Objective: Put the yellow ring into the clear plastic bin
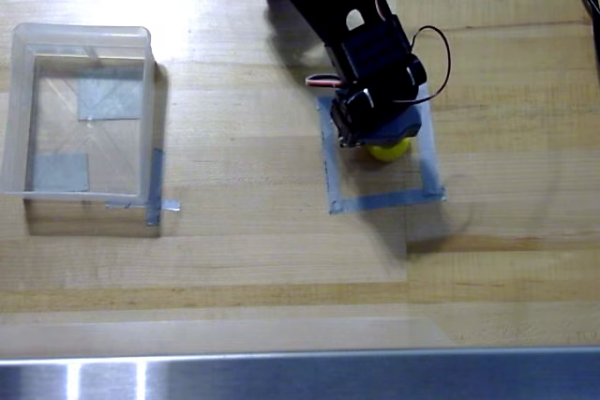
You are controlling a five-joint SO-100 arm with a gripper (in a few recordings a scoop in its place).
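From the overhead view, nearest me runs the metal strip (300, 377) along the table's front edge, then bare wooden tabletop (262, 259). Beyond that, right of centre, I see the grey tape square (384, 201), and inside it the yellow ring (388, 149), on or just above the wood. Only its lower yellow edge peeks out; the gripper (377, 128) sits directly over the rest. Because the black wrist housing covers the fingertips, I cannot tell whether the jaws stand apart or are pressed onto the ring, nor whether they touch it at all.

As for how the ring lies, I cannot read its hole from here. A doughnut shape has no real long axis anyway; what matters is whether it lies flat with the hole facing up, and the arm hides that.

The clear plastic bin (80, 119) stands well apart to the left, further back, with grey patches showing through its bottom.

My worries: if the fingers catch just the rounded rim, I judge the ring could squirt out sideways or roll off across the table. Working blind under the wrist, I could also lift with the ring poorly held. On the carry, a low pass risks knocking the bin's near wall and shoving the light tub.
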